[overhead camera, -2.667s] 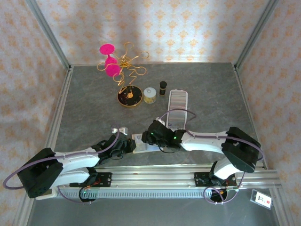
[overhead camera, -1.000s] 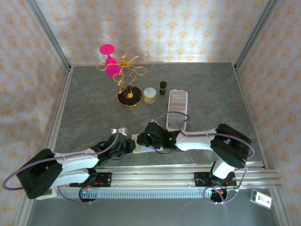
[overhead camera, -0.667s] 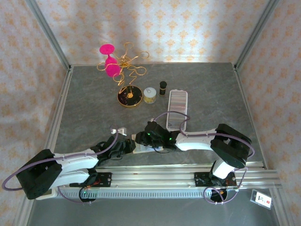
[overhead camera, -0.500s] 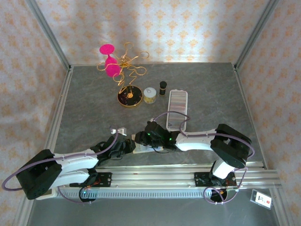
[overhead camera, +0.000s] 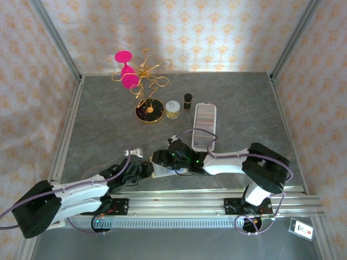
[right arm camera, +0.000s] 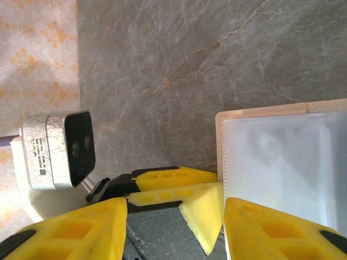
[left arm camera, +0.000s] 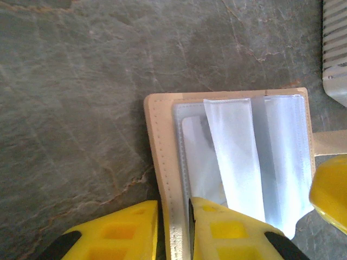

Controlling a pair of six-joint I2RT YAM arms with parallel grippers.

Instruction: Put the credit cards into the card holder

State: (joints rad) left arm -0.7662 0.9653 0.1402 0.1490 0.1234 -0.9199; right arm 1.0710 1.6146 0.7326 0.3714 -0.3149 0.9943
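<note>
The card holder [left arm camera: 162, 162], a cream-beige wallet, lies open on the grey table with its clear sleeves up. It is also in the top view [overhead camera: 169, 172]. A whitish credit card with a rounded corner [left arm camera: 194, 157] sits inside a sleeve. A pale bluish leaf [left arm camera: 233, 157] stands over it; I cannot tell if it is a card or a sleeve. My left gripper [left arm camera: 173, 219] is slightly open around the holder's stitched left edge. My right gripper [right arm camera: 176, 216] is open, one finger [right arm camera: 282, 233] over the holder's clear sleeve [right arm camera: 276, 151], the other off its edge.
A long clear case with grey ribbed rows [overhead camera: 204, 124] lies just behind the arms. Further back stand a gold wire stand with pink discs [overhead camera: 142, 81], a small jar [overhead camera: 172, 109] and a dark bottle [overhead camera: 187, 100]. The metal rail [overhead camera: 217, 203] runs along the near edge.
The right gripper has shifted left over the card holder. The left arm's rear links have dropped toward the lower left while its gripper stays at the holder's edge.
</note>
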